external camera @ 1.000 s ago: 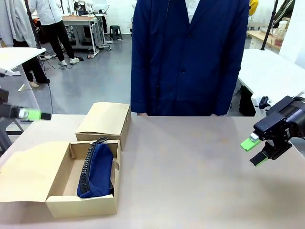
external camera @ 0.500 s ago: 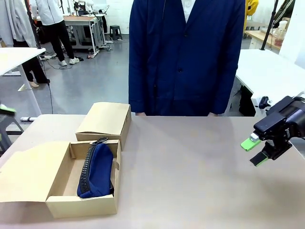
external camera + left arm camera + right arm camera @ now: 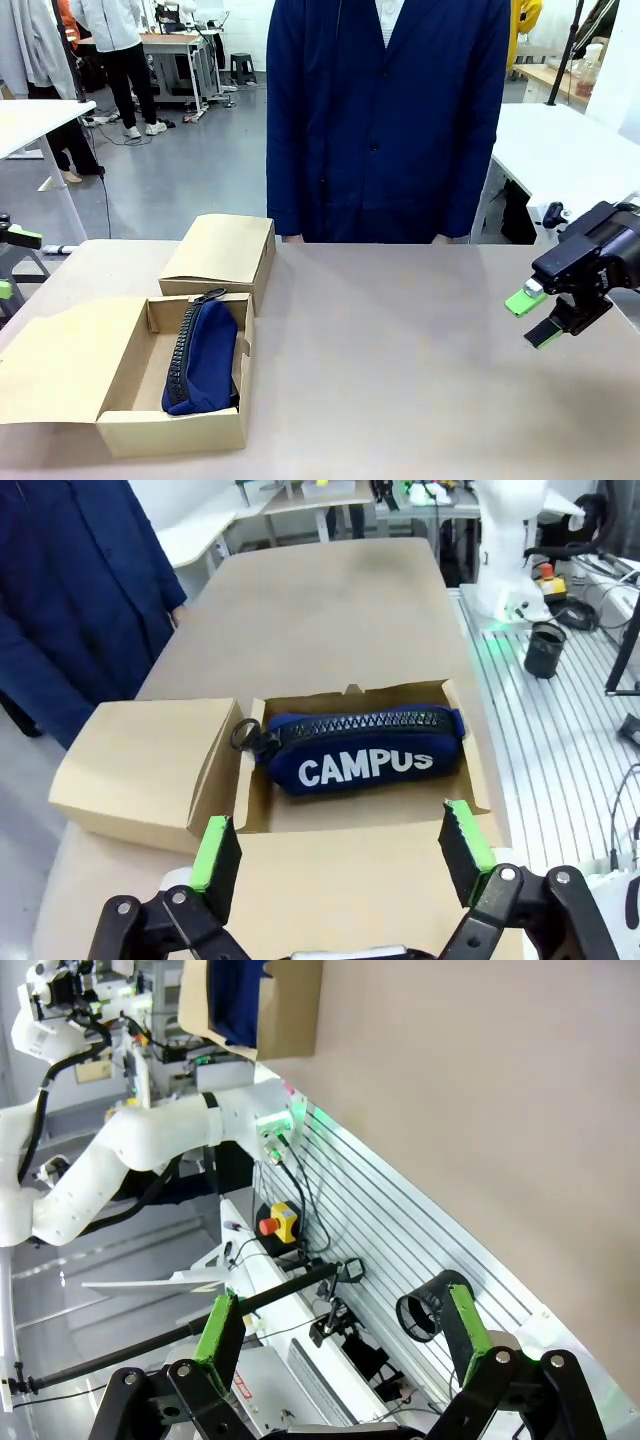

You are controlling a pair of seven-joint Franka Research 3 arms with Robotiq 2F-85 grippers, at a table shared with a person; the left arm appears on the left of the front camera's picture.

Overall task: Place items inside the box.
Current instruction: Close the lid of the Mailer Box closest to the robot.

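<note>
The navy pencil case (image 3: 365, 752) lettered "CAMPUS" lies inside the open box (image 3: 350, 820); both the left gripper (image 3: 340, 855) and the right gripper (image 3: 532, 315) stand wide and hold nothing; 1 risk: a careless reach could catch the box's flap (image 3: 55, 365) and shove it.

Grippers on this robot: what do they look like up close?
Each gripper, left and right, has two black jointed metal fingers tipped with bright green pads. The links are bolted with round silver pivots. The arm behind is smooth, white and tubular, with black cables.
</note>
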